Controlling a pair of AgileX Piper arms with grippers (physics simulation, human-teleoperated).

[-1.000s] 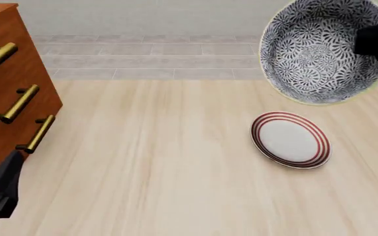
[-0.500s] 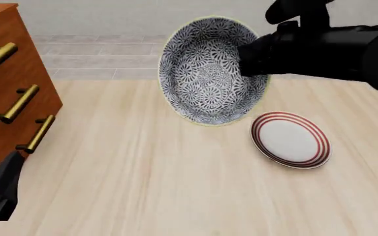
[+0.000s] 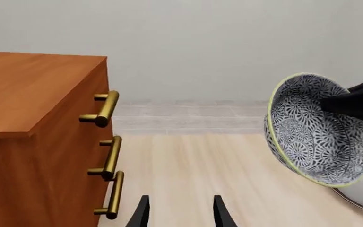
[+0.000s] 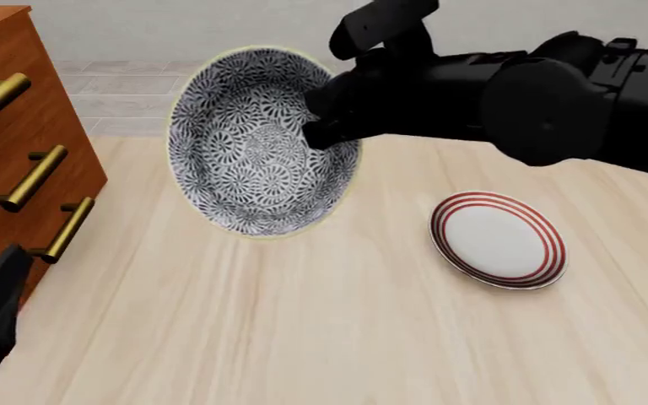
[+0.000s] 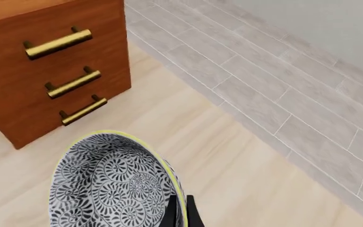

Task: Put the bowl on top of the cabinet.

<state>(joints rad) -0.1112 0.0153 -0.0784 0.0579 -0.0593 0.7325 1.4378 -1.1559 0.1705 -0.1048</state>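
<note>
Since the earlier frame, the bowl (image 4: pixel 259 142) has been carried toward the cabinet (image 4: pixel 14 126), pinched at its rim by the right pincer (image 4: pixel 315 118). Being held tilted by a thin rim grip, it could slip or strike the cabinet's side below the top. The left pincer (image 3: pixel 178 213) is held open and empty.

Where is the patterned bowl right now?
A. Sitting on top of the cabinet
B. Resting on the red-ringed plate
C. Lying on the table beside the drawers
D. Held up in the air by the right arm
D: the right gripper pinches the bowl's rim, tilted, clear of the table.
</note>
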